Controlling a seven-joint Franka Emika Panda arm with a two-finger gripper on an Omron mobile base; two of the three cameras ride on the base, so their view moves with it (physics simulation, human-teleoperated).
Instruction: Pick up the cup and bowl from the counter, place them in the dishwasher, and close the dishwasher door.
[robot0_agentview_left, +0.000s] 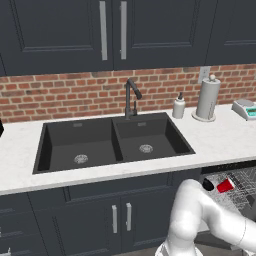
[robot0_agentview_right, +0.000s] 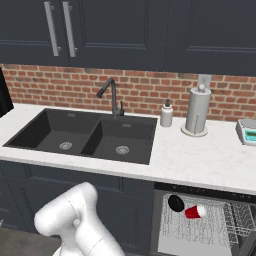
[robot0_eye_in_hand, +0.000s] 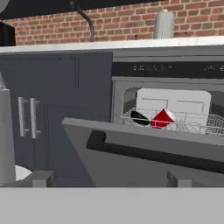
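End effector (robot0_eye_in_hand: 109, 178) low, fingers spread wide; arm (robot0_agentview_left: 200, 220) bent downward, apparently.

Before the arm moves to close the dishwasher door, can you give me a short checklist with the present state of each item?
1. Red cup lies in the dishwasher rack: ok.
2. Dark bowl sits in the rack beside the cup: ok.
3. Counter holds no cup or bowl: ok.
4. Gripper open and holding nothing: ok.
5. Dishwasher door shut: not ok, it is partly lowered.
6. Rack pushed in far enough for the door to close: cannot tell.
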